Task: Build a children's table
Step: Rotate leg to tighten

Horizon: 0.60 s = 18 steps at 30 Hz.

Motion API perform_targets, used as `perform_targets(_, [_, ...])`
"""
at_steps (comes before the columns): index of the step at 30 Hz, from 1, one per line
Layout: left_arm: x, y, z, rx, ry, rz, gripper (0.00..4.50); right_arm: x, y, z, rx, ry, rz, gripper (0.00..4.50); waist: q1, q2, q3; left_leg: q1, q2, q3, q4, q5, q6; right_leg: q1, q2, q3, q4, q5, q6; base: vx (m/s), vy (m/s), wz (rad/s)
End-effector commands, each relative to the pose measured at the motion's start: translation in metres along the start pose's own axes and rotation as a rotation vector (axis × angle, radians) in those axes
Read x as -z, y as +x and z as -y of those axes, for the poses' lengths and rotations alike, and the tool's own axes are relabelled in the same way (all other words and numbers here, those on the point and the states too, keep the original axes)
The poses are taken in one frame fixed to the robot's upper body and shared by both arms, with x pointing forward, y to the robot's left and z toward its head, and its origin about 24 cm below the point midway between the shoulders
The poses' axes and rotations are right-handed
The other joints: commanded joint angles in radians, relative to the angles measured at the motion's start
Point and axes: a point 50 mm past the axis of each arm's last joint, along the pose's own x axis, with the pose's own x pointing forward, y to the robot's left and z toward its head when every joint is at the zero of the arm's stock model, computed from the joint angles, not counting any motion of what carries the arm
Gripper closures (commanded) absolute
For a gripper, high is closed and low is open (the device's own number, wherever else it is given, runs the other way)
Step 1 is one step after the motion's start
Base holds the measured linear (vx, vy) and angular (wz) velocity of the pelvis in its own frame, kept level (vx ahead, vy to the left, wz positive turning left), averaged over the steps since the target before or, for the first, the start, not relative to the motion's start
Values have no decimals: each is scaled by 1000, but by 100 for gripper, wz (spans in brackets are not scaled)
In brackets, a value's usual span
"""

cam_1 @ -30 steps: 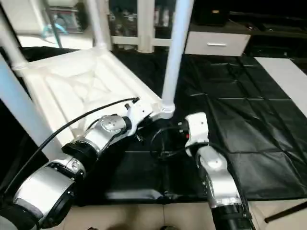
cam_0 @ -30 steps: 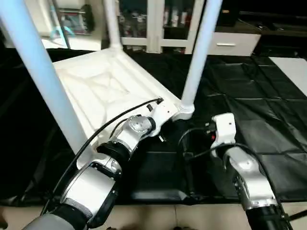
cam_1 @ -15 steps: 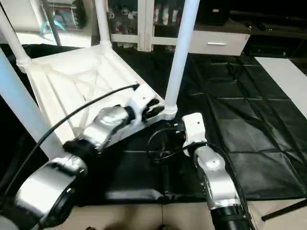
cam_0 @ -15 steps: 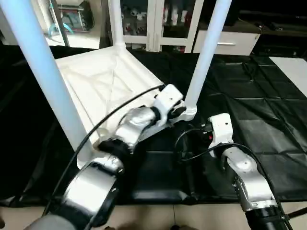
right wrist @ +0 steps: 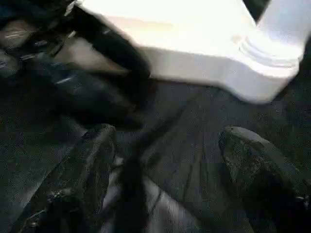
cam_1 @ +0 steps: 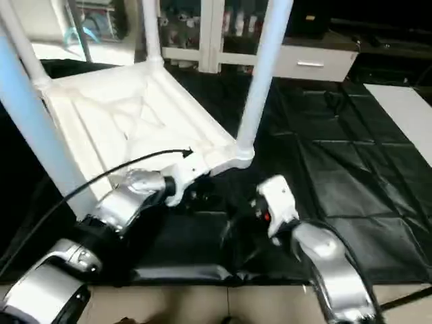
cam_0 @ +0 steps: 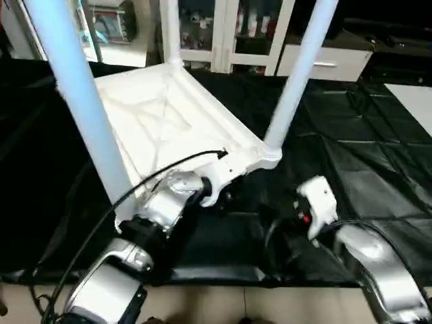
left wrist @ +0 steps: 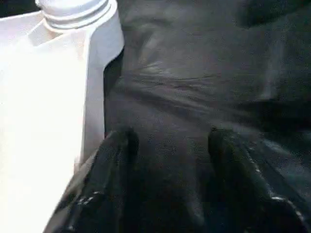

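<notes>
White plastic rectangular table top point(cam_0: 162, 121) lies upside down on black creased sheet point(cam_0: 364, 148), X-ribbed underside up. White tapered tube legs stand up out of the round corner sockets: near-left leg point(cam_0: 77, 101), far leg point(cam_0: 170, 34), near-right leg point(cam_0: 297, 77) in its socket point(cam_0: 268, 156). Left gripper point(left wrist: 167, 160) sits low at the top's near edge, just beside the near-right socket; jaws released, spread apart over the black sheet, nothing between them. One left finger point(left wrist: 104, 179) sits right against the top's side wall; can't tell if it touches. Right gripper point(right wrist: 165, 160) is over the sheet, near that same corner socket, jaws wide apart, empty. Right wrist housing point(cam_0: 316, 202) is apart from the table.
</notes>
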Motion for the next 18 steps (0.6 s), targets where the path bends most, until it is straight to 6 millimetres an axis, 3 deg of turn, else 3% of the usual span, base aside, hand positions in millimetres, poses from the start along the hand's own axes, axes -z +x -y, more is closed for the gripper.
perform_targets(1, [-1, -3, -16, -130, 22, -52, 140, -1, -4, 2, 8, 0, -3, 86, 2, -4, -63, 4, 15, -13, -80, -300, 32, 57, -32, 21, -73, -361, -141, 0, 0, 0])
perform_targets(2, [-1, -2, -17, -143, 22, -57, 135, -1, -4, 2, 10, 2, -3, 86, -5, -5, -63, -4, 11, -18, -81, -305, 31, 61, -33, 16, -80, -428, -110, 0, 0, 0])
perform_targets(3, [-3, -1, -22, -192, 29, -72, 132, -1, -4, 2, 22, 6, -4, 86, -6, -2, -63, -5, 10, -20, -81, -305, 31, 60, -33, 15, -82, -448, -101, 0, 0, 0])
perform_targets(4, [-3, 0, -24, -210, 33, -80, 132, -1, -4, 2, 24, 8, -5, 86, -8, -7, -64, -2, 8, -20, -77, -311, 33, 55, -32, 12, -89, -488, -79, 0, 0, 0])
perform_targets(6, [-5, 2, -29, -276, 49, -91, 124, -1, -3, 1, 32, 9, -7, 86, -9, -7, -65, -1, 6, -20, -74, -295, 39, 53, -31, 12, -91, -482, -76, 0, 0, 0])
perform_targets(10, [-14, 3, -40, -425, 93, -58, 88, 1, -2, 5, 67, -1, -12, 86, -9, -8, -69, -1, 8, -19, -72, -279, 55, 54, -26, 12, -81, -385, -116, 0, 0, 0])
perform_targets(13, [-21, 3, -44, -492, 115, -29, 60, 1, -1, 5, 75, -2, -15, 86, -9, -1, -72, -2, 10, -20, -71, -260, 61, 57, -27, 12, -74, -319, -140, 0, 0, 0])
perform_targets(15, [-33, 5, -42, -496, 120, 45, 39, 0, -1, 4, 75, -3, -13, 86, -5, -1, -74, 3, 11, -16, -67, -240, 77, 57, -27, 15, -68, -244, -182, 0, 0, 0])
perform_targets(18, [-43, 8, -34, -427, 87, 145, 25, -1, -1, 3, 81, 0, -9, 86, 4, -1, -75, 5, 11, -14, -64, -203, 90, 60, -29, 16, -61, -195, -207, 0, 0, 0])
